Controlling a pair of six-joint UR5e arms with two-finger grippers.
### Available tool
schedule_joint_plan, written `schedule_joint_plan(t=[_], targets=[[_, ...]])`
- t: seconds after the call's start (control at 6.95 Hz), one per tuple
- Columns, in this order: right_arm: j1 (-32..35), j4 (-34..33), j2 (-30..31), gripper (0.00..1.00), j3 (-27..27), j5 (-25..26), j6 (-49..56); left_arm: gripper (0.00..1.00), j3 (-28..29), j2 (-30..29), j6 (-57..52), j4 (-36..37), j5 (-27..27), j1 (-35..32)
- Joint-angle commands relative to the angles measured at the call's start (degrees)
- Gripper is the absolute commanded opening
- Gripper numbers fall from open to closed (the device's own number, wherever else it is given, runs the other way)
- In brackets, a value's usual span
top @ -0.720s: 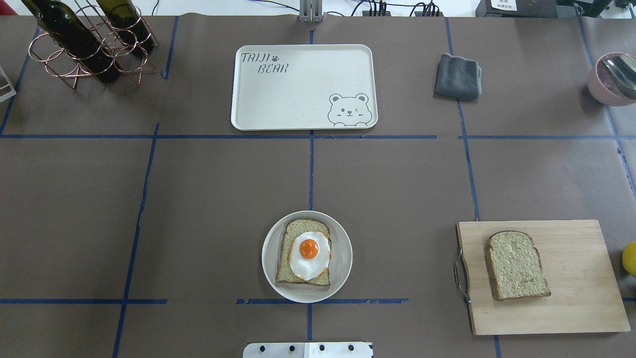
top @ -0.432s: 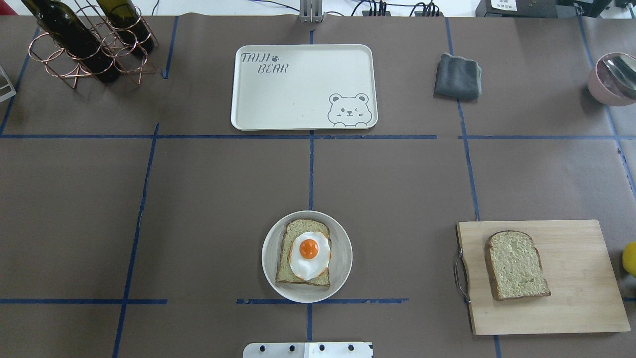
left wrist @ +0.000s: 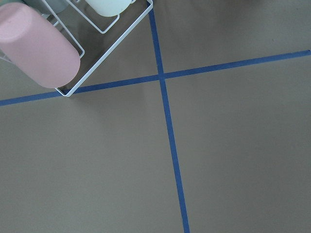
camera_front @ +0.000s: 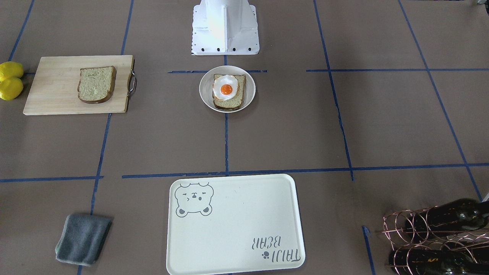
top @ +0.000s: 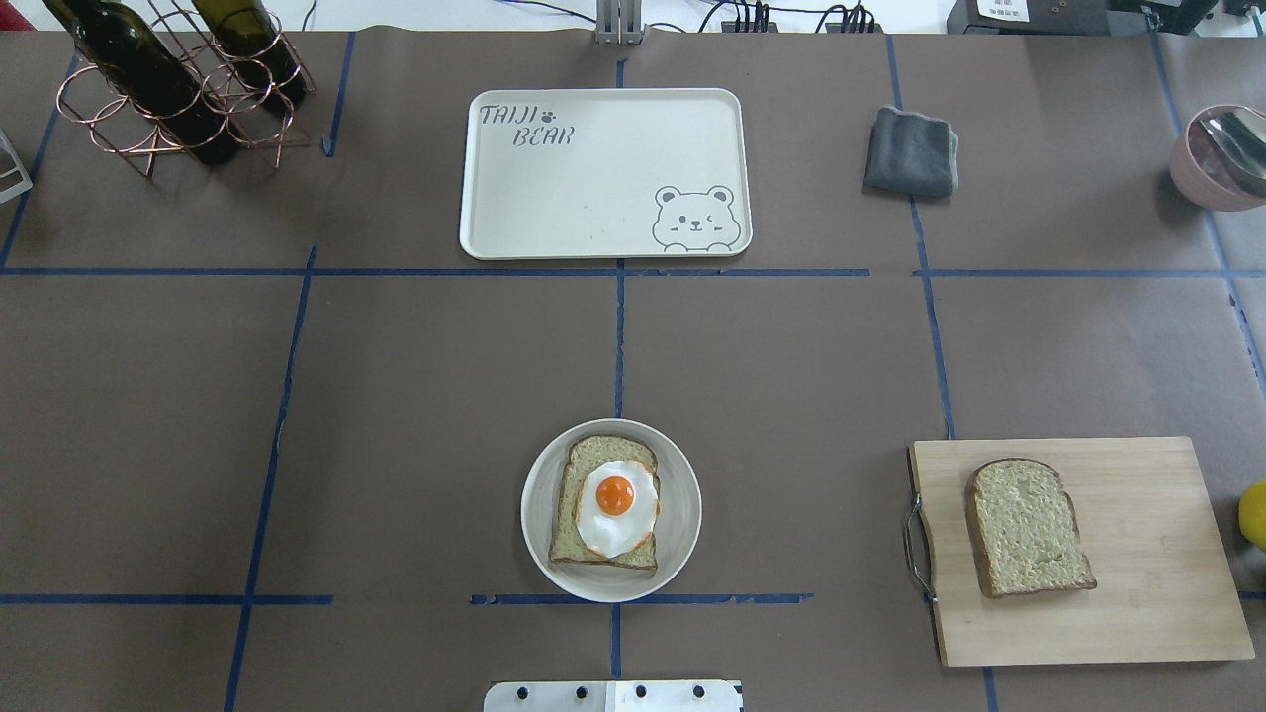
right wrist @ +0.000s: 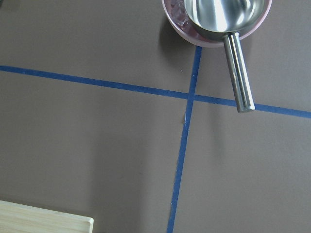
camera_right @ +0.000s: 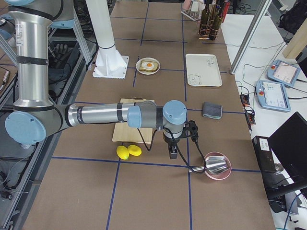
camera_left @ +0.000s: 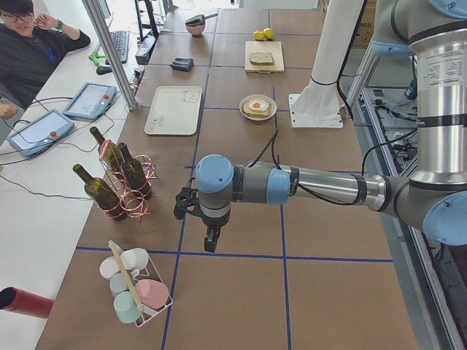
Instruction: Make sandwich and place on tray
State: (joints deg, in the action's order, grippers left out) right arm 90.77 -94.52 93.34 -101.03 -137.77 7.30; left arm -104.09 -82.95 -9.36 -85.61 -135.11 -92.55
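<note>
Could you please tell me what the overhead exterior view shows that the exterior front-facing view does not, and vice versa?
Only the overhead view shows the pink bowl holding a metal scoop. Only the front-facing view shows two lemons whole and the robot's white base column; the overhead view catches just a sliver of one lemon. Both show the tray, the plate with a bread slice and egg, the cutting board with the second slice, the grey cloth and the bottle rack.

Robotics lab, blue tape-gridded table (top: 445, 396), teach pendants (camera_right: 272, 94), operator (camera_left: 33, 55) alongside
</note>
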Motion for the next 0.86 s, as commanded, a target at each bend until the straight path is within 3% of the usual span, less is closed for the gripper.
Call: schedule_joint_plan(t=[0.0, 0.14, 0.29, 0.43, 0.58, 0.72], targets=[[-1.8, 1.0, 3.2, 1.00, -2.9, -3.0, 0.4, 1.00, 0.0, 0.2, 0.0, 0.0, -0.1, 0.0], [-4.8, 13.4, 5.6, 1.00, -3.9, -4.2, -1.4, 1.00, 0.0, 0.3, 0.0, 0.0, 0.0, 0.0], [-9.1, 26.0, 8.8, 1.00, -3.9, -4.2, -10.2, 1.00, 0.1, 0.3, 0.0, 0.0, -0.1, 0.0], [-14.6, 36.5, 10.0, 1.00, -3.8, -3.9, -26.2, 1.00, 0.1, 0.2, 0.0, -0.1, -0.1, 0.1], [-20.3, 44.0, 11.4, 1.00, -3.9, -3.3, -37.9, 1.00, 0.0, 0.2, 0.0, 0.0, -0.1, 0.1], [-25.1, 48.2, 14.0, 0.98, -4.8, 0.5, -44.6, 1.00, 0.0, 0.2, 0.0, -0.1, -0.2, 0.1]])
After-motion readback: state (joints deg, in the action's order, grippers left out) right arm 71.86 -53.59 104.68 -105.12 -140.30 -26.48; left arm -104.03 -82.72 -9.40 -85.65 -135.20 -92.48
